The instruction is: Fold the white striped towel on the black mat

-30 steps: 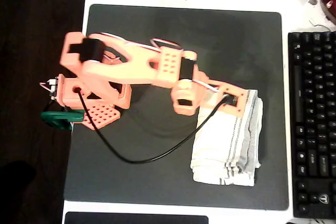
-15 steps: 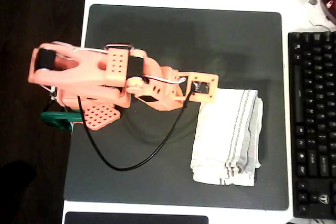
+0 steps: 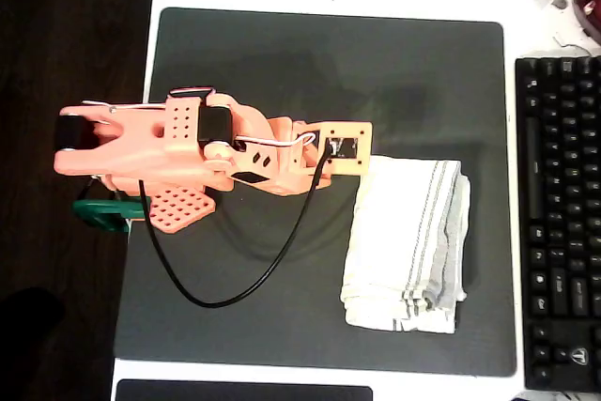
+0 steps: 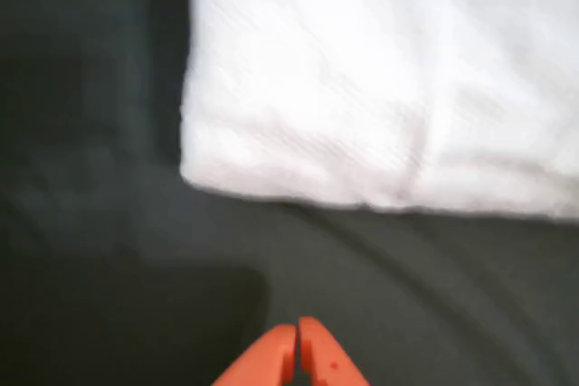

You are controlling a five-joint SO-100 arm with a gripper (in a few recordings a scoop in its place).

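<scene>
My orange end effector [image 4: 297, 350] is closed, empty, clear of the soft white striped towel [image 3: 406, 241], which is folded on the right of the flat black mat [image 3: 282, 53]. Risk: loose layers springing open.

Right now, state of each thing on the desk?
white striped towel: folded, lying flat on the mat's right side, untouched.
black mat: flat under towel and arm.
tool: shut, empty, above bare mat short of the towel.
keyboard: off the mat, at right.
</scene>
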